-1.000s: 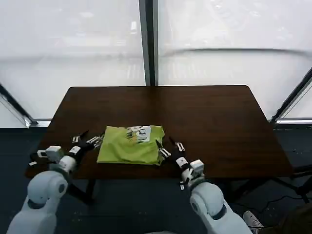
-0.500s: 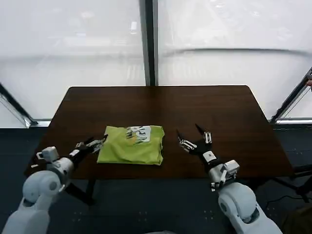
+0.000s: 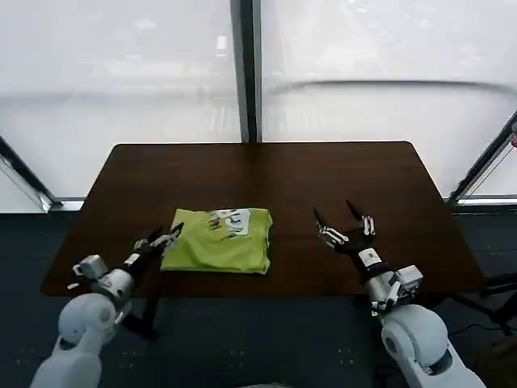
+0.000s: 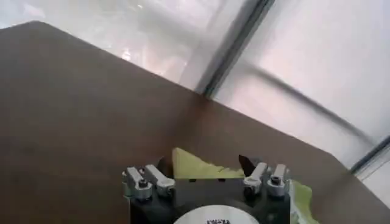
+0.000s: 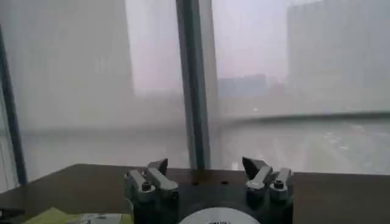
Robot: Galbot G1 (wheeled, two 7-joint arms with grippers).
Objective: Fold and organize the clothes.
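Note:
The clothes (image 3: 218, 240), a lime yellow-green T-shirt folded into a neat rectangle with a white printed mark on top, lie near the front of the dark brown table (image 3: 323, 178). At its left edge my left gripper (image 3: 164, 236) is open, fingertips close to the fabric and nothing between them. In the left wrist view a corner of the shirt (image 4: 195, 167) shows past that gripper (image 4: 203, 164). My right gripper (image 3: 337, 221) is open, lifted over bare table to the right of the shirt. The right wrist view has the gripper (image 5: 205, 166) facing the windows, with the shirt's edge (image 5: 55, 215) low at one side.
The table's front edge (image 3: 266, 293) runs just below the shirt. Large frosted windows with a dark central post (image 3: 245, 73) stand behind the table. Bare tabletop spreads behind and to the right of the shirt.
My right gripper has left the shirt's right front corner, moving right and up over bare table. My left gripper has shifted slightly right, closer to the shirt's left edge. The shirt stays folded.

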